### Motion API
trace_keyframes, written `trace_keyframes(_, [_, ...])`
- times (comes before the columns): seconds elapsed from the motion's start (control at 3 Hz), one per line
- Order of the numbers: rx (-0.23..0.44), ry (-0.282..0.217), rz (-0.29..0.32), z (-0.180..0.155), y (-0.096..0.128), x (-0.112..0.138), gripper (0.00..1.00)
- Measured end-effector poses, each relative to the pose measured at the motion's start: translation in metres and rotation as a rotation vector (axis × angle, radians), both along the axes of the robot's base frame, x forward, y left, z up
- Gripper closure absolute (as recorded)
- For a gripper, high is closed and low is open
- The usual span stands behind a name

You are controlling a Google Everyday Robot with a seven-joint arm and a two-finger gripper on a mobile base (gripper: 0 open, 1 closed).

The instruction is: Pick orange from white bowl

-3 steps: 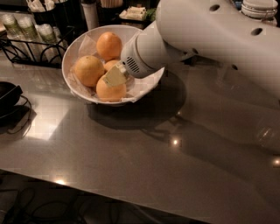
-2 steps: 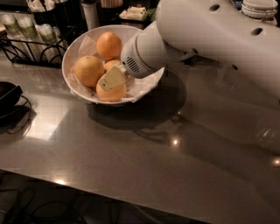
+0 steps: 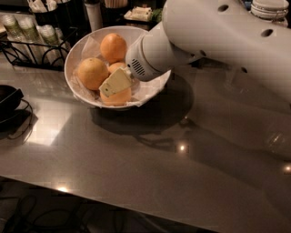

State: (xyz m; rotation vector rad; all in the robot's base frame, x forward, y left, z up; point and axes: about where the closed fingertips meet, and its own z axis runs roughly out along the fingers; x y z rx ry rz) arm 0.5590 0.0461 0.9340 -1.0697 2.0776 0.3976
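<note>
The white bowl, lined with crinkled white paper, stands on the grey table at the back left. It holds several oranges: one at the back, one at the left, a small part of one in the middle and one at the front. My gripper reaches into the bowl from the right and sits right on top of the front orange, covering its upper half. The thick white arm crosses the bowl's right rim.
A black wire rack with bottles stands behind the bowl at the back left. A dark black dish with cables sits at the table's left edge. A stack of white dishes is at the back right. The table's front edge runs along the bottom.
</note>
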Motion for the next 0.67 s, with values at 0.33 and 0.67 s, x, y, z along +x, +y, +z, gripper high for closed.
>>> trace_keyframes(0.33, [0.034,0.02,0.019,-0.0154,0.0225,0.0114,0.36])
trace_keyframes(0.67, [0.034,0.02,0.019,-0.0154,0.0226,0.0114,0.31])
